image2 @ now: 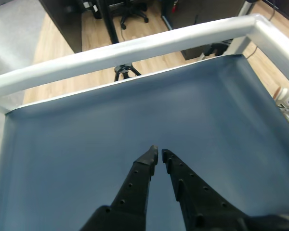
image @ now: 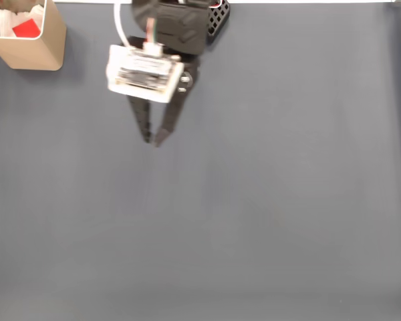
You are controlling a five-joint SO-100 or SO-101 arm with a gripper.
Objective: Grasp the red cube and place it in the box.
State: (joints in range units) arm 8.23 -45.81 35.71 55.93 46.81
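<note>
Fixed view from above: the box sits at the top left corner of the blue-grey mat, with the red cube lying inside it. The gripper hangs over the mat, well apart from the box, holding nothing. Wrist view: its black fingers nearly meet at the tips, a narrow gap between them, over bare mat

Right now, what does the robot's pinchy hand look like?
The gripper has two long black fingers that taper to points, dotted with rows of small round holes. Behind them sits a white boxy block, with a white cable curving up to the black arm.
</note>
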